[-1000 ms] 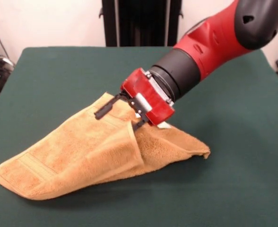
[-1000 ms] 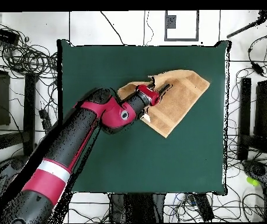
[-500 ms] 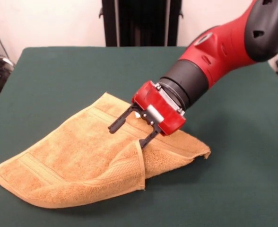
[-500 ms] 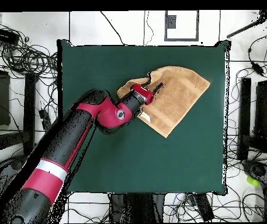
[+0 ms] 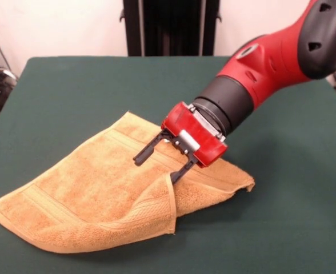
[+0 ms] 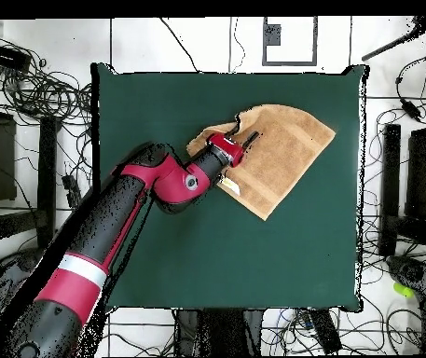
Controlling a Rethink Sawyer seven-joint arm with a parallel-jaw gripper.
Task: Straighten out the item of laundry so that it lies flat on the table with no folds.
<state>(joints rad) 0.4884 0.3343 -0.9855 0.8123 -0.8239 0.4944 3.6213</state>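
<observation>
The item of laundry (image 5: pixel 94 188), an orange-tan terry towel, lies on the table (image 5: pixel 282 217) left of centre with part of it doubled over. One edge forms a raised fold (image 5: pixel 169 202) near the front, and a layer pokes out at the right (image 5: pixel 236 180). My gripper (image 5: pixel 156 169) hangs just above the towel's middle, open, its black fingers (image 5: pixel 140 158) spread with nothing between them. The lower finger sits close to the top of the fold. In the overhead view the gripper (image 6: pixel 247 142) is over the towel's (image 6: pixel 286 154) left part, near the table's (image 6: pixel 207 252) upper middle.
The green cloth stretches wide around the towel on all sides. A black stand (image 5: pixel 168 25) rises behind the table's far edge. Cables and equipment (image 6: pixel 30 93) crowd the floor around the table in the overhead view.
The lifted towel edge has dropped into a lower fold. The gripper drew back slightly to the right and its fingers stayed open.
</observation>
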